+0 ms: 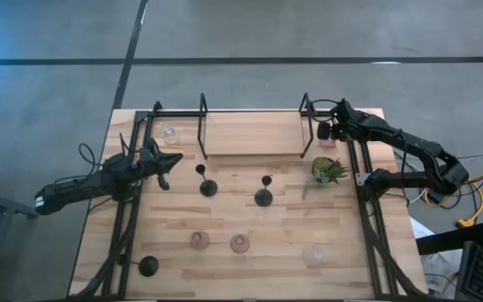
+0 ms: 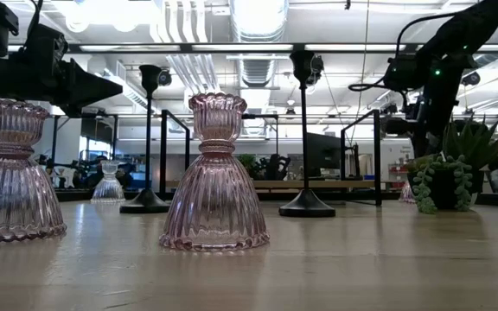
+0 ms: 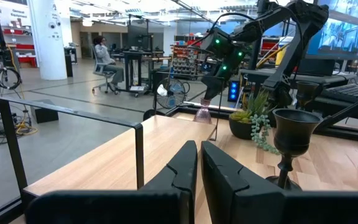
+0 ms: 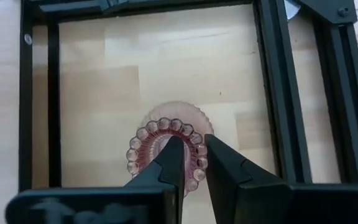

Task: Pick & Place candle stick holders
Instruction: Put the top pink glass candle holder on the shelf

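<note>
At the table's one-o'clock corner the right gripper (image 4: 191, 158) pinches the rim of a pink holder (image 4: 143, 138) standing inside the black frame (image 4: 272, 93), while the left gripper (image 1: 168, 161) waits closed at nine o'clock.

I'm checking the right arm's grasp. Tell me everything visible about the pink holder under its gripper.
The pink glass candle holder stands upright on the wooden table at its far right corner, inside the black frame. Seen from above, it shows a beaded ring around its cup and a scalloped skirt below. The right gripper sits directly over it, one finger reaching into the cup, the other over the beaded rim; actual contact is unclear.
</note>
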Motion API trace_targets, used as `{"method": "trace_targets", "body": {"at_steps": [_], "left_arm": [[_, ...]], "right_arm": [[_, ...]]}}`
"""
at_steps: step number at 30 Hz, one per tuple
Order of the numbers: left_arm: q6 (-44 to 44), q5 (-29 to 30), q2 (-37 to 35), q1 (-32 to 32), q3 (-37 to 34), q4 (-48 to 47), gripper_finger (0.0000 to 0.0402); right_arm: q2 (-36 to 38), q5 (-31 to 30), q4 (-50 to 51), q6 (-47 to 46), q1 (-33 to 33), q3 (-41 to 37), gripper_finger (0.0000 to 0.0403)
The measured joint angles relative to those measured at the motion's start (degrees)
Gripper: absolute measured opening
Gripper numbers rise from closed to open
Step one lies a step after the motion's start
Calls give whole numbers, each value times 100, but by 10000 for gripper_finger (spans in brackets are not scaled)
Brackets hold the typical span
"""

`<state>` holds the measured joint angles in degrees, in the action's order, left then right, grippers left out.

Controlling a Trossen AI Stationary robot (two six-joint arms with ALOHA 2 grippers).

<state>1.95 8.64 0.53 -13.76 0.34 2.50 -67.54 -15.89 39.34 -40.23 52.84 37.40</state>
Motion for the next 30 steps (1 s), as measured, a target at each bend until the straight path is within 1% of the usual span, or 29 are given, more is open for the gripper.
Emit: {"method": "trace_targets", "body": {"at_steps": [3, 7, 10, 13, 19, 23, 30], "left_arm": [[1, 0, -2, 0, 0, 0, 26], [1, -2, 1, 0, 0, 0, 26], [0, 0, 0, 2, 0, 0, 26], [1, 0, 0, 1, 0, 0, 26], [0, -1, -1, 0, 0, 0, 26], [-1, 0, 1, 0, 0, 0, 26], [1, -2, -1, 0, 0, 0, 26]], "right_arm": [[160, 34, 151, 45, 36, -20, 29], [322, 49, 348, 155, 39, -38, 28], [501, 232, 408, 169, 41, -58, 22], [737, 337, 545, 173, 39, -80, 18], [1289, 292, 1038, 232, 44, -71, 13], [1638, 296, 1047, 232, 45, 67, 10], [1928, 554, 1048, 311, 37, 366, 10]]}}
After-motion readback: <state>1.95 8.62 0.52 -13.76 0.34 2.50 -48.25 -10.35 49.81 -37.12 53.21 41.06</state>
